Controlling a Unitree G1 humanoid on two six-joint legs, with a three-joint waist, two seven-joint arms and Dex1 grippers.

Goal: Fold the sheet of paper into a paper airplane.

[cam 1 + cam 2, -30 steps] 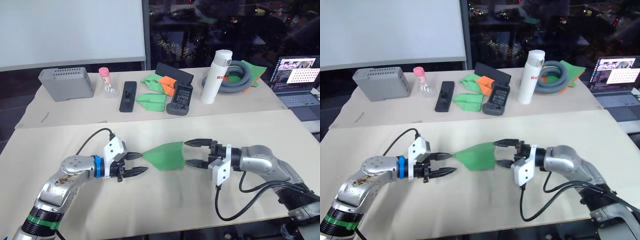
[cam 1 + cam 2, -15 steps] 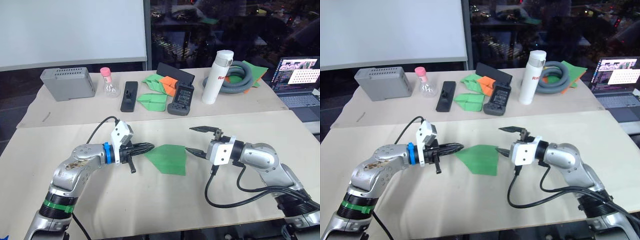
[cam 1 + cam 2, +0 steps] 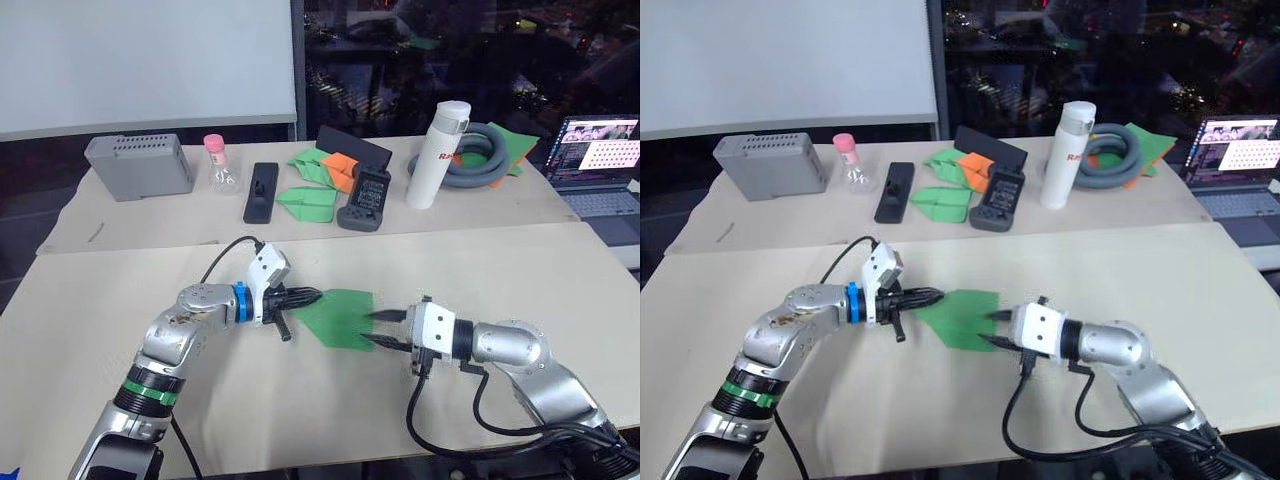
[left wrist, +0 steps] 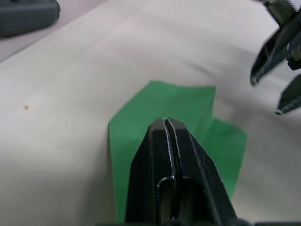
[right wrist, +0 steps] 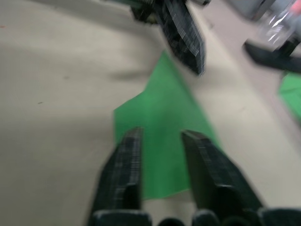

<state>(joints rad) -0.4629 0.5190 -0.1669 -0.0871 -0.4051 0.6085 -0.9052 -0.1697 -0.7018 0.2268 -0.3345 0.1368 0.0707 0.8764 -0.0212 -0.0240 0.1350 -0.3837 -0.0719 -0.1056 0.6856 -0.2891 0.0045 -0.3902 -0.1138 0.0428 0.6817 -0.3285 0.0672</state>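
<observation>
Left eye view: the sheet of paper [image 3: 342, 318] (already folded to a point) is held up off the bench [image 3: 560, 280] by the left gripper, between the left end effector [image 3: 312, 296] and the right end effector [image 3: 385, 330].

Left wrist view: the left fingers [image 4: 181, 155] are pressed together over the paper's pointed end.

Right wrist view: the right fingers [image 5: 126, 165] are spread over its wide end.

left gripper [image 3: 310, 295] closed on paper airplane [image 3: 343, 318] | right gripper [image 3: 385, 329] lowered
</observation>
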